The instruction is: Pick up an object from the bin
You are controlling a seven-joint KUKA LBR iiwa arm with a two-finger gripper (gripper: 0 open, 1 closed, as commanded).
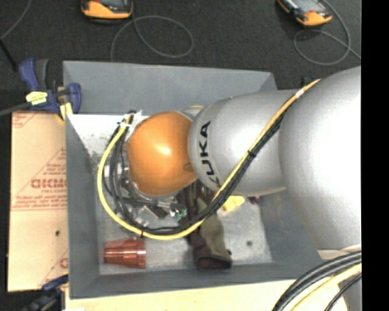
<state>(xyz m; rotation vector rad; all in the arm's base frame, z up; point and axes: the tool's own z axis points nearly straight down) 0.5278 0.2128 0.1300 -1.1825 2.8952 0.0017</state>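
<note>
— Gripper?
— Under the orange cover, low in the bin, left of middle. Open or closed, I can't tell.
— Nearest thing?
— A copper-red cup on its side, lower-left corner. Dark cloth lies right of it.

Beyond the grey bin lies a dark, matte black surface; floor or tabletop, I cannot tell. Thin dark cables lie on it in loose loops beyond the bin's far wall. Further back sit an orange-and-black device on the left and a second orange-and-black device on the right, both well apart from the bin.
</note>
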